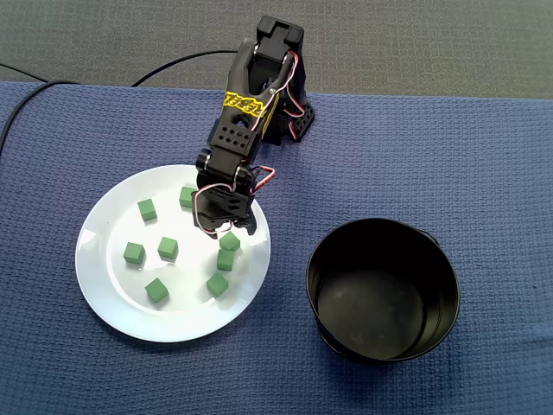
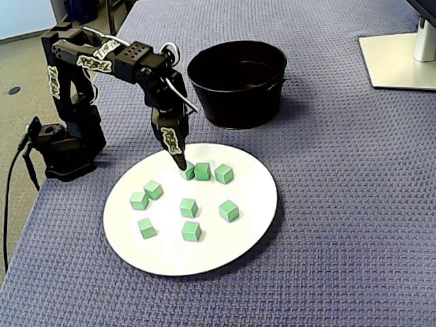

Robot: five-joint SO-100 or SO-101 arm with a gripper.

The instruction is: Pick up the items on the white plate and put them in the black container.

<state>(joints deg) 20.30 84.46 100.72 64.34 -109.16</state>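
A white plate (image 1: 108, 294) (image 2: 255, 225) carries several small green cubes, among them one at its left side (image 1: 132, 252) and one near its front (image 2: 191, 231). The black container (image 1: 383, 290) (image 2: 237, 82) stands empty beside the plate. My black gripper (image 1: 230, 228) (image 2: 181, 163) points down over the plate's edge nearest the arm base. In a fixed view its fingers taper to one point, with nothing seen between them. The tip sits right beside a green cube (image 1: 230, 241) (image 2: 188, 172), the first in a row of three.
The arm's base (image 1: 289, 121) (image 2: 65, 153) stands on the blue cloth behind the plate, with a black cable (image 2: 13, 197) trailing from it. A white monitor foot (image 2: 402, 61) rests on the cloth beyond the container in a fixed view.
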